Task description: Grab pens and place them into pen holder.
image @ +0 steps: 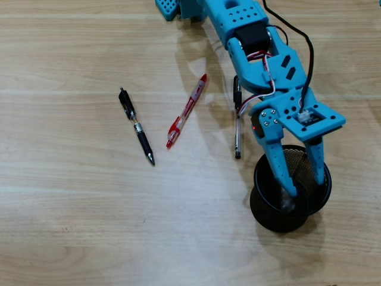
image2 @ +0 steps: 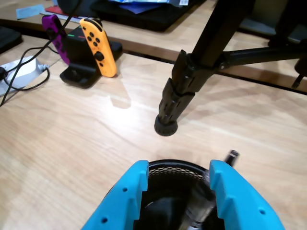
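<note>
Overhead view, left to right. Black pen with silver band (image: 136, 126) lies flat on the wood table (image: 71, 214), slanting down-right, tip at the lower end. Near it to the right, the red translucent pen (image: 186, 111) lies on the opposite slant, top end up-right; the two are apart, not touching. Further right, a grey-clear pen (image: 237, 128) lies nearly vertical, upper part tucked under the blue arm (image: 256, 53) and its wires. All three are outside the cup.

Right side: the black mesh pen holder (image: 266, 215) stands upright on the table, just right of the grey-clear pen's lower end, not touching it. The gripper (image: 306, 189) hangs over the holder's mouth with both blue fingers dipping inside the rim, spread apart. Something clear-greyish shows inside the cup by the left finger in this view; can't tell whether it is touched.

Wrist view: fingers (image2: 125, 201) frame the holder's rim (image2: 172, 166), gap between them wide. A clear pen with a dark end (image2: 232, 155) pokes up over the rim beside the right finger, leaning against the mesh wall. Behind stands a black tripod leg (image2: 175, 103); far left, orange and purple game controllers (image2: 98, 45) sit in a dock.
</note>
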